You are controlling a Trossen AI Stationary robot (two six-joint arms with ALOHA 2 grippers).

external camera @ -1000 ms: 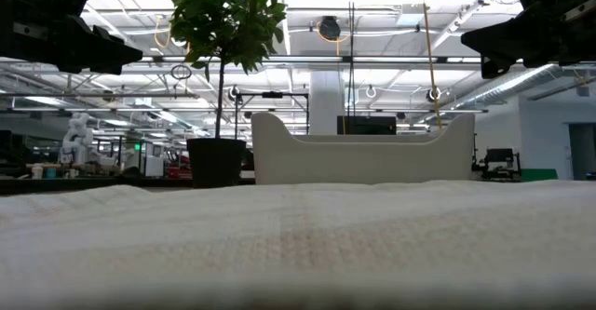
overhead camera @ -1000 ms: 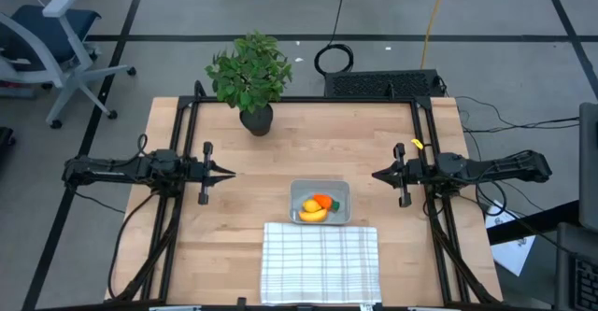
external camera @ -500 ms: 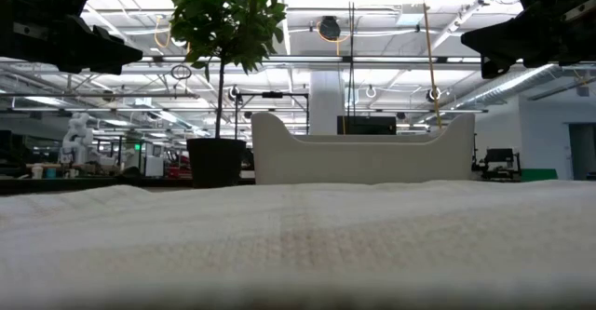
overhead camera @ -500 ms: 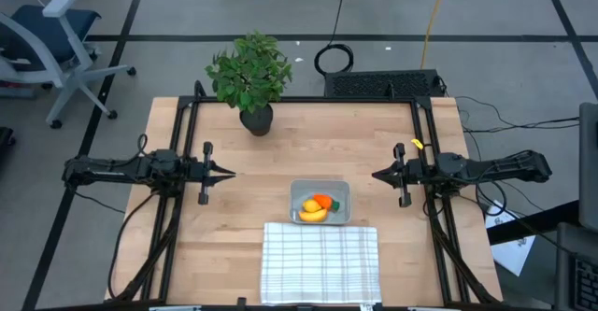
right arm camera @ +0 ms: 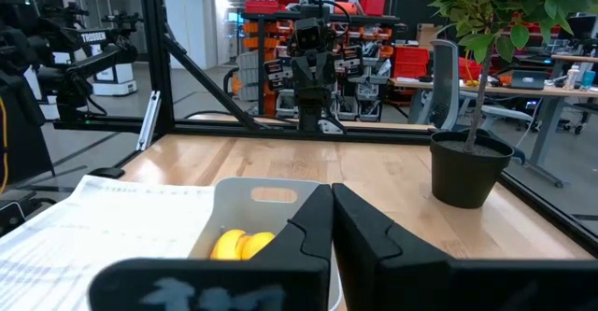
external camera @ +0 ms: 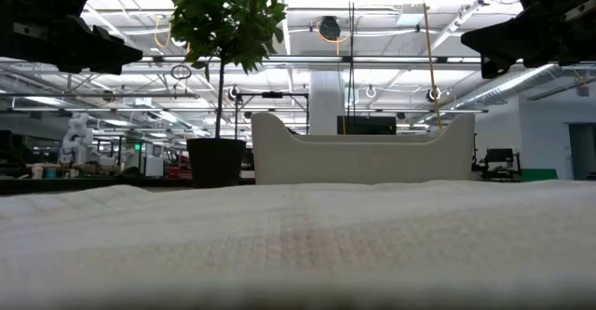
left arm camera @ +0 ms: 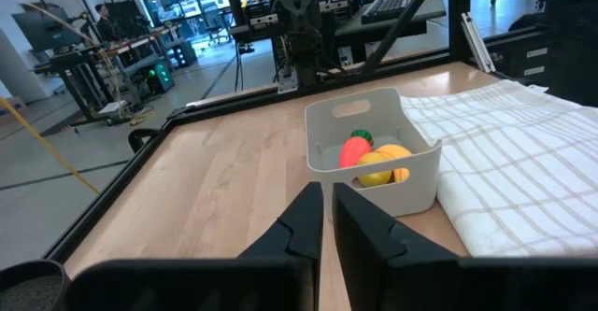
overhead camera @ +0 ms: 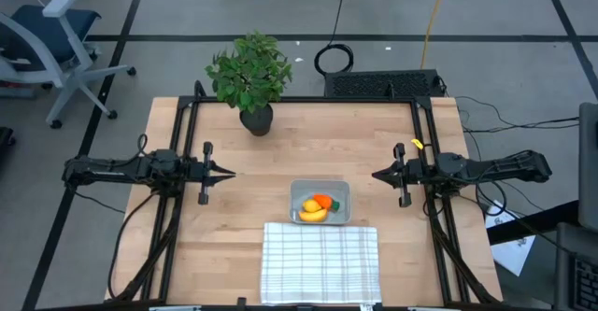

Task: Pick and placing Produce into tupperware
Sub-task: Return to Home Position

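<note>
- Now nothing differs from a second ago: both arms, the tupperware (overhead camera: 320, 184) and the cloth (overhead camera: 320, 261) lie exactly where they were.
- Left gripper (overhead camera: 227, 173) hangs over the left half of the table (overhead camera: 234, 246), pointing inward, with its fingers pressed together and holding nothing.
- Right gripper (overhead camera: 377, 175) mirrors it over the right half, fingers likewise together and empty.
- The tupperware sits between the two grippers, well apart from each and a little nearer the front edge.
- Inside it the carrot (overhead camera: 323, 201), banana (overhead camera: 313, 216) and lemon (overhead camera: 308, 205) lie bunched together.
- The cloth lies just in front of the tupperware and reaches the table's front edge.
- Plant (overhead camera: 248, 73) stands near the back edge, left of centre.
- Bare wood lies open on both sides of the tupperware and cloth, and under each gripper.
</note>
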